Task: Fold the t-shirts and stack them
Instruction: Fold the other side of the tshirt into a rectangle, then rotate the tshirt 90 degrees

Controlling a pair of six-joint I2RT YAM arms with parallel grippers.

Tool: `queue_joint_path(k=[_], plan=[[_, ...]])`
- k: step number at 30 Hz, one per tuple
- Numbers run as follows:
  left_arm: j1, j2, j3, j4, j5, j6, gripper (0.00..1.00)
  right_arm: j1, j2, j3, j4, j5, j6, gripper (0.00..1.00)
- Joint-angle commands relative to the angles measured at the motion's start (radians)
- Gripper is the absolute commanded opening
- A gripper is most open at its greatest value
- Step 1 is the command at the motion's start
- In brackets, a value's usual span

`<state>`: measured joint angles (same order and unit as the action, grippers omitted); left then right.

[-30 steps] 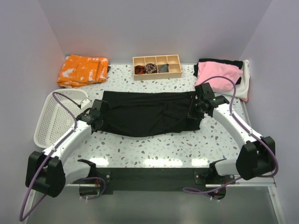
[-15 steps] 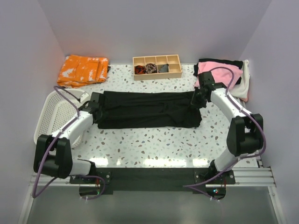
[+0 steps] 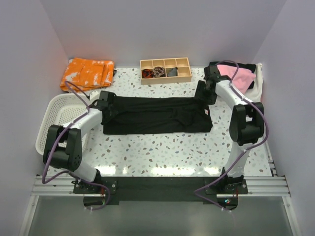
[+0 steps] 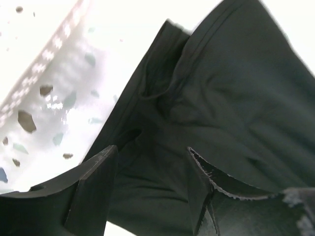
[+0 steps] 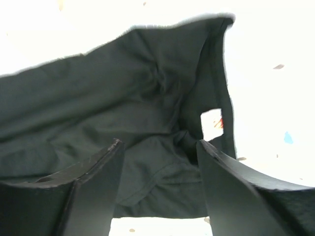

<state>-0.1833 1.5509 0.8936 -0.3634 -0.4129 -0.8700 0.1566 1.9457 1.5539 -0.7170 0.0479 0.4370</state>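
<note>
The large black t-shirt lies folded lengthwise in a long band across the middle of the table, its small white label near the right end. My left gripper hovers open over the shirt's left far corner; the left wrist view shows black cloth below the spread jaws, none of it pinched. My right gripper hangs open over the right far corner, with the shirt and its label beneath the gripper. A pink t-shirt tops a pile of black and white shirts at the back right.
An orange patterned cloth lies at the back left. A wooden compartment box with small rolled fabric stands at the back centre. A white mesh basket sits at the left edge, beside my left arm. Lilac walls close the sides.
Both grippers moved a short way towards the shirt's far edge, then opened and let the cloth go. Both arms now reach farther back.
</note>
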Motion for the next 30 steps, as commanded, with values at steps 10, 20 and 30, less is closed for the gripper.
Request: queue_joint_path(k=[10, 20, 30], plan=[[0.007, -0.084, 0.033, 0.145, 0.084, 0.130, 0.61, 0.063, -0.168, -0.158, 0.074, -0.239, -0.024, 0.65], [0.005, 0.119, 0.154, 0.339, 0.310, 0.253, 0.62, 0.090, -0.140, -0.121, 0.067, -0.134, 0.006, 0.64], [-0.022, 0.408, 0.334, 0.227, 0.358, 0.289, 0.56, 0.092, 0.016, -0.057, 0.044, -0.067, 0.025, 0.65]])
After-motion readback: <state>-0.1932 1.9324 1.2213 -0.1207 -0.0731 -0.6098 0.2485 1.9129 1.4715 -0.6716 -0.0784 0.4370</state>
